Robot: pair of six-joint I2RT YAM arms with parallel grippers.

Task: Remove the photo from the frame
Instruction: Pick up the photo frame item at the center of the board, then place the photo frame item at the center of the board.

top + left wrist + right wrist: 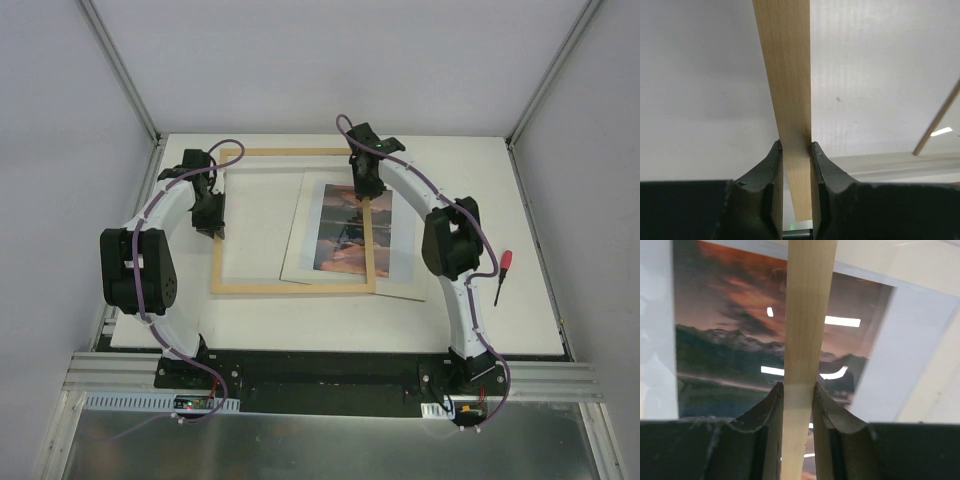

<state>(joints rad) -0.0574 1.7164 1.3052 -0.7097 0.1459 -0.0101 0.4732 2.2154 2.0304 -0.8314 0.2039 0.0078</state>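
Note:
The frame (295,288) is an open rectangle of thin light wood in the middle of the table. My left gripper (212,226) is shut on its left rail; in the left wrist view both fingertips press the wooden strip (787,75) at the gripper (796,150). My right gripper (366,196) is shut on the right rail (807,315), pinched at the gripper (798,390). The photo (340,235), a sunset mountain print on a wide pale sheet, lies flat beneath the right rail, tilted, with its right part outside the frame. It fills the right wrist view behind the rail (725,340).
A red-handled screwdriver (503,272) lies at the table's right side, beside the right arm's elbow. The white table board (300,325) shows bare inside the frame's left half. Grey walls close in the back and both sides.

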